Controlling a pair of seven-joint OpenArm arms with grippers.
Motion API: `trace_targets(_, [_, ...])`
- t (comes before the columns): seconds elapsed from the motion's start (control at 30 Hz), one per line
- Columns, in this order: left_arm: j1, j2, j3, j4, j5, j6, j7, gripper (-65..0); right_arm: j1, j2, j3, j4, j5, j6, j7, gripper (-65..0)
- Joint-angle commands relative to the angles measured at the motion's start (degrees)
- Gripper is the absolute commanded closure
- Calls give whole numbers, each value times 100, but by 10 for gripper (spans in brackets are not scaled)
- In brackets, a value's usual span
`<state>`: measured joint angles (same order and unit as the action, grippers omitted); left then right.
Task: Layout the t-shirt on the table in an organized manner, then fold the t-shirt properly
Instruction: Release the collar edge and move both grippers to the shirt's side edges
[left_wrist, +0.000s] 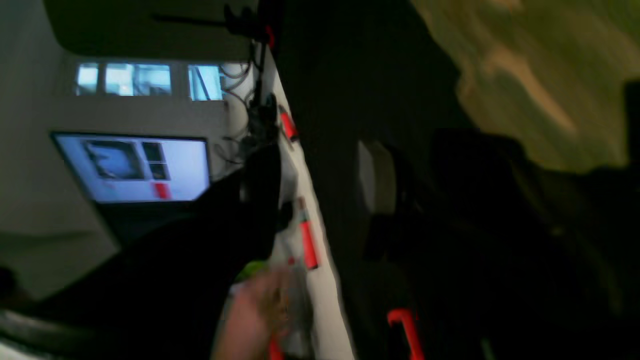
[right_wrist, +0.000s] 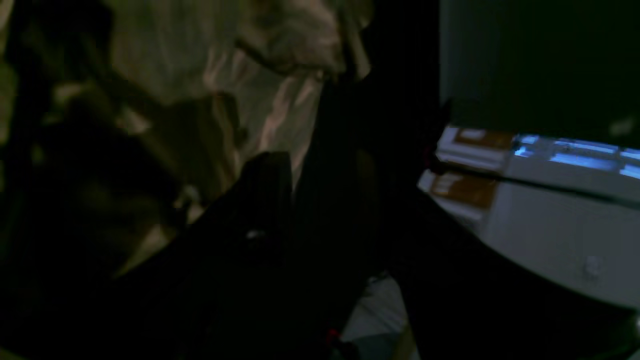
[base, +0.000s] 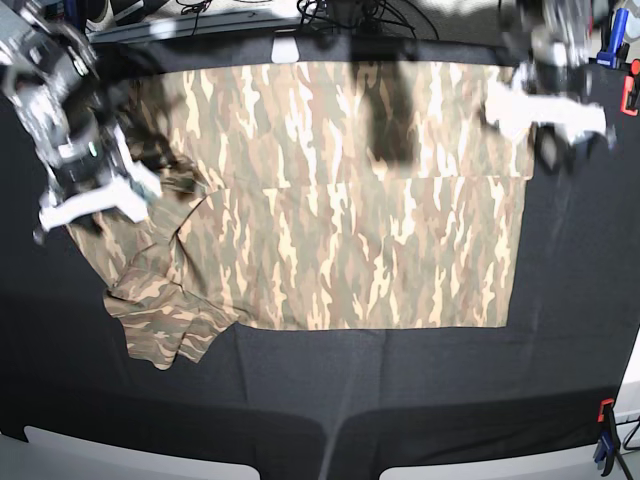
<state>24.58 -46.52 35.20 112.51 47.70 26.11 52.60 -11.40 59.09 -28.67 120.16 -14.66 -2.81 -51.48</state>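
Observation:
The camouflage t-shirt (base: 340, 200) lies spread across the black table (base: 400, 400). A straight fold line crosses it at mid-height, and a sleeve (base: 165, 320) lies rumpled at the lower left. My right gripper (base: 95, 200) hovers blurred over the shirt's left edge, jaws spread and empty. Over the shirt's upper right corner is my left gripper (base: 548, 112), also spread with nothing in it. The left wrist view shows the t-shirt (left_wrist: 540, 75) at the upper right. In the right wrist view the t-shirt (right_wrist: 200, 75) fills the upper left behind dark fingers.
Red (base: 631, 90) and blue (base: 607, 40) clamps sit at the table's right edge, with another clamp (base: 605, 430) at the lower right. Cables (base: 340, 12) run along the back. Beyond the table edge are a lit monitor (left_wrist: 135, 167) and a person's hand (left_wrist: 255, 315).

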Motion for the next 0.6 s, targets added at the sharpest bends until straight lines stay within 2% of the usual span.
trace_targets(0.0, [-170,-83,-28,85,-52,94,-94,-228,170,-42,57,-68,-122,-98,-2,-211])
trace_targets(0.1, [-682,-81,-28,85,-658,90,-420,-228,481,-555,57,-529,-120,-393,0,-211])
trace_targets(0.17, [-1071,-79,-28,85,-1182,85,-651,-228,623,-986,59,-868,-127,-907,2,-211])
trace_targets(0.2, [-1268,-63,-28,83,-1445,70,-769,-228,682,-1217,59,-1043,-125,-1040,15,-211])
trace_targets(0.37, [-2304,310,-76,68,-2332,-415,-1023,-228,981,-2332,57,-1657,-122,-1049,157,-211])
trace_targets(0.47, [-2870,673,-365,-127,-3082,-780,-1182,-228,1222,-2824,98,-1733,-122,-885,94,-211])
trace_targets(0.57, [-3342,960,-769,-713,-3797,-1069,-1298,-228,1349,-3270,433,-1733,-120,-839,-35,-211])
